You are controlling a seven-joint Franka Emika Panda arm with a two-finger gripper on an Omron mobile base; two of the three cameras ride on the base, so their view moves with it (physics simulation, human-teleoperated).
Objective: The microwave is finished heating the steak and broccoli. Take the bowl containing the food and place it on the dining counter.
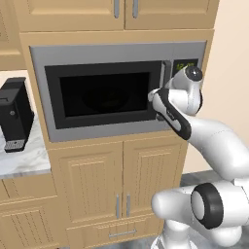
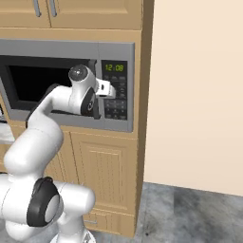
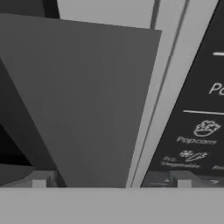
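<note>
The microwave sits built into the wooden cabinets, its black glass door shut and the green clock lit on the panel to the door's right. The gripper is pressed up close to the microwave's front, right where the door's right edge meets the button panel. From the hand camera, the two fingertips straddle the upright bar handle, one tip on the door side and one on the panel side, so the jaws are spread around the handle and not yet clenched on it. The handle's long axis runs vertically along the door's right edge, directly ahead of the jaws. The bowl is presumably behind the dark glass; a faint round shape shows there, too dim to identify. A black coffee machine stands on the marble counter left of the microwave. The likely next step is closing on the handle and pulling the door open.
</note>
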